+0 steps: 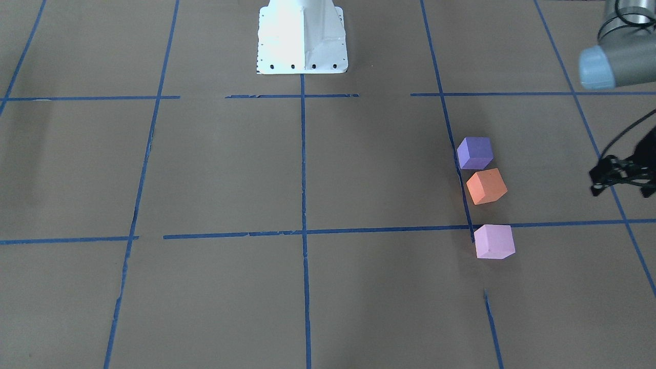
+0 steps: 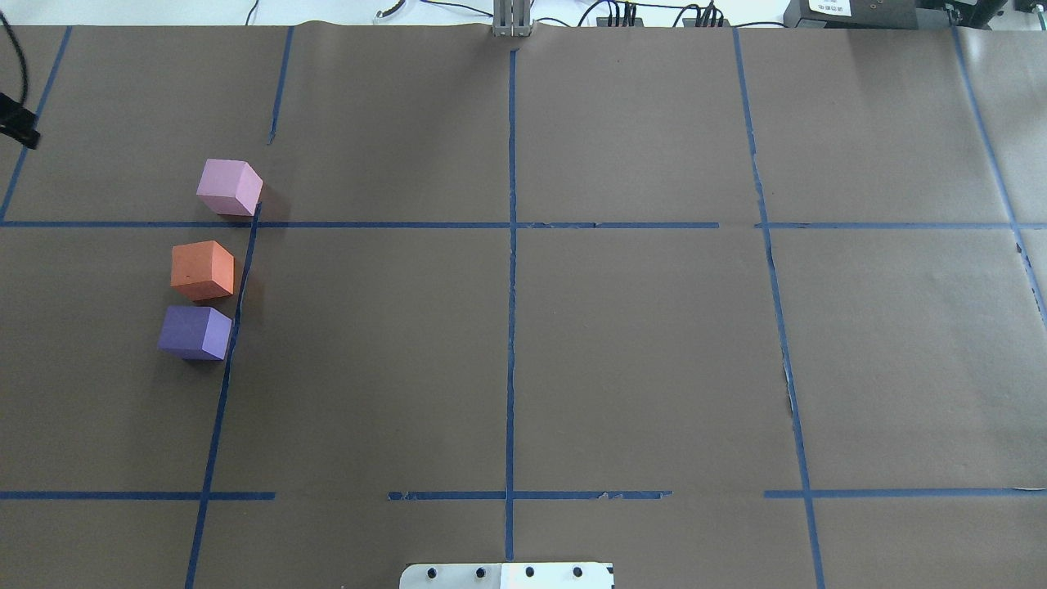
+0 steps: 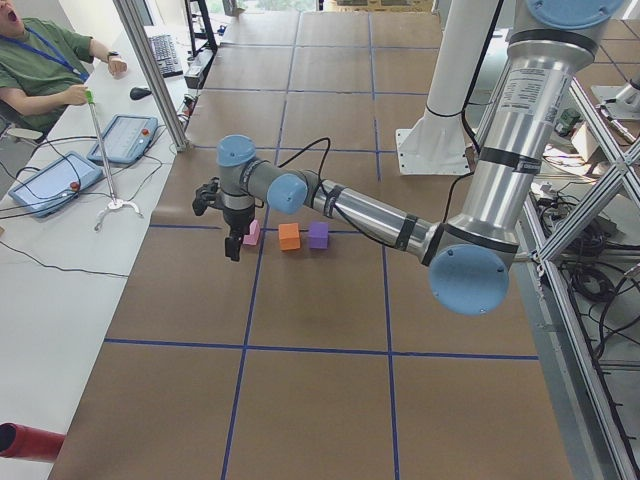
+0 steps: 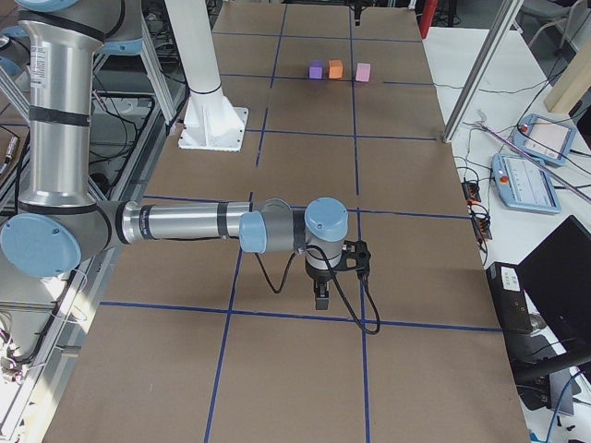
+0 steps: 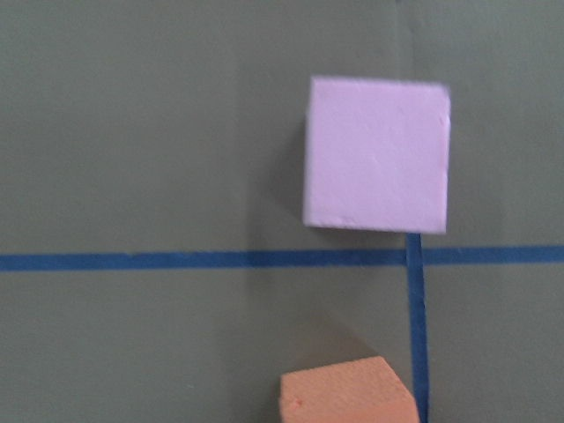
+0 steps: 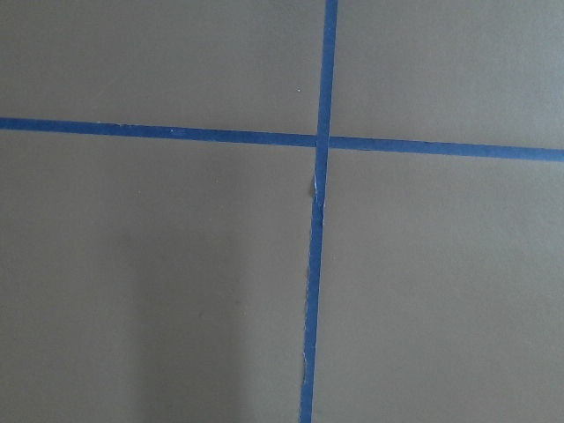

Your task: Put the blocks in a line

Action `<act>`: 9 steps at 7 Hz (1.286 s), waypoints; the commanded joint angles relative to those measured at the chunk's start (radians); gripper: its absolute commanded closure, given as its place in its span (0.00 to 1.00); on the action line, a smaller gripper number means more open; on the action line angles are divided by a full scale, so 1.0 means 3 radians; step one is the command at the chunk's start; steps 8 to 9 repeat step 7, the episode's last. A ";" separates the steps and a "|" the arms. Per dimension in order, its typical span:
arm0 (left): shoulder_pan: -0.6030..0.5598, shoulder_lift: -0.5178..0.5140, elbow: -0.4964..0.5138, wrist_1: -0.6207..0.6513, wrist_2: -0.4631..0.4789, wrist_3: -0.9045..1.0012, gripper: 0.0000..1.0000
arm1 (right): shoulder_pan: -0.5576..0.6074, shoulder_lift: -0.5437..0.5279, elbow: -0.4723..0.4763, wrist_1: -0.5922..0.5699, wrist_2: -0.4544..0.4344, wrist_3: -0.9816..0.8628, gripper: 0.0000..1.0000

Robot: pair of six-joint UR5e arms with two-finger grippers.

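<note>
At the table's left end, my left gripper (image 3: 232, 243) is hovering beside the row, its camera looking straight down on the pink block (image 2: 229, 186). I cannot tell how far its jaws are parted. The pink block is sitting at a crossing of the blue tape (image 2: 511, 245), apart from the orange block (image 2: 202, 270), which is crowding just beside the purple block (image 2: 195, 332). The row is nearly made, I judge, and the pink block is the one wanting a nudge into line. To do that well I should be coming down square on two opposite faces, squeezing the foam lightly and setting it down short of its orange neighbour. Nothing is standing between. Further right are brown paper (image 2: 638, 352) and the white base plate (image 2: 507, 575). My right gripper (image 4: 320, 297) is hanging well apart over another tape crossing, jaws unreadable.
</note>
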 commanded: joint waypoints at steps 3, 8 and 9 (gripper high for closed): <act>-0.0868 0.0495 0.0343 -0.0014 -0.0648 0.1107 0.00 | 0.0000 -0.0004 -0.0001 0.0000 0.0000 0.0000 0.00; -0.0868 0.0495 0.0302 -0.0019 -0.0638 0.1107 0.00 | 0.0000 -0.0004 -0.0001 0.0000 0.0000 0.0000 0.00; -0.0868 0.0495 0.0302 -0.0019 -0.0638 0.1107 0.00 | 0.0000 -0.0004 -0.0001 0.0000 0.0000 0.0000 0.00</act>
